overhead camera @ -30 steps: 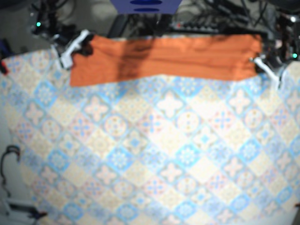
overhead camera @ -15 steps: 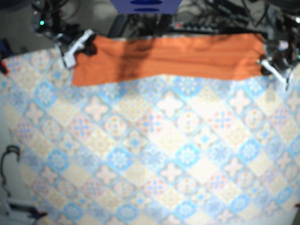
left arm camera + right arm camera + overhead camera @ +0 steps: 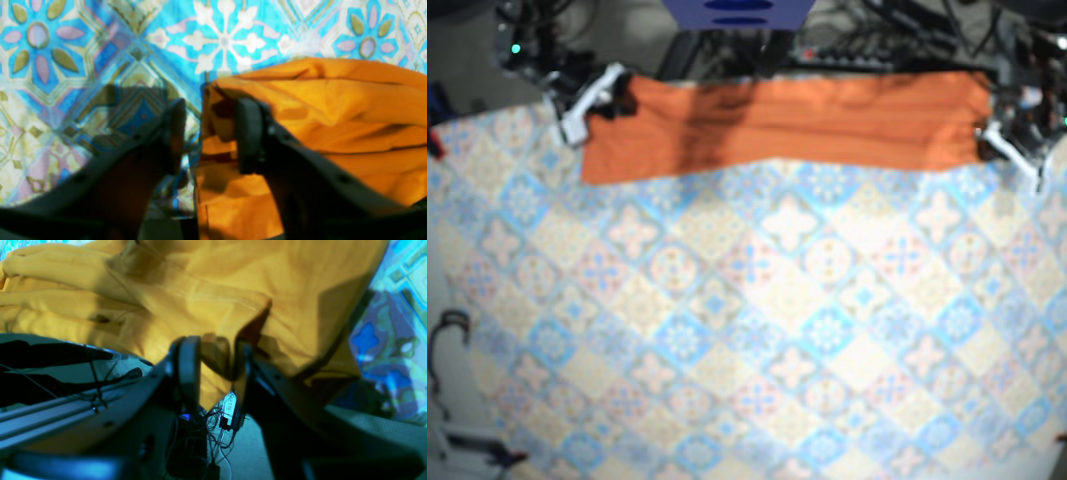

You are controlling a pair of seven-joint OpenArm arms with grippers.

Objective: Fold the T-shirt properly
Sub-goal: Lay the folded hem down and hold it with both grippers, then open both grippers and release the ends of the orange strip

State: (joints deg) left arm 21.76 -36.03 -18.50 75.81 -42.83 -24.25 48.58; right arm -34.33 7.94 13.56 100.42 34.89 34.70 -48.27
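Now the right gripper (image 3: 215,363) lets go of one end of the orange T-shirt (image 3: 787,120), likely so it lies straight for folding. The left gripper (image 3: 211,133) has jaws apart around the other corner.

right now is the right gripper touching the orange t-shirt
Touching. The right wrist view shows a fold of the orange T-shirt between the parted fingers of the right gripper.

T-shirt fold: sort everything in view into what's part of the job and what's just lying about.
Job: T-shirt, left gripper, right gripper.
Lying about: tablecloth, cables, blue object.
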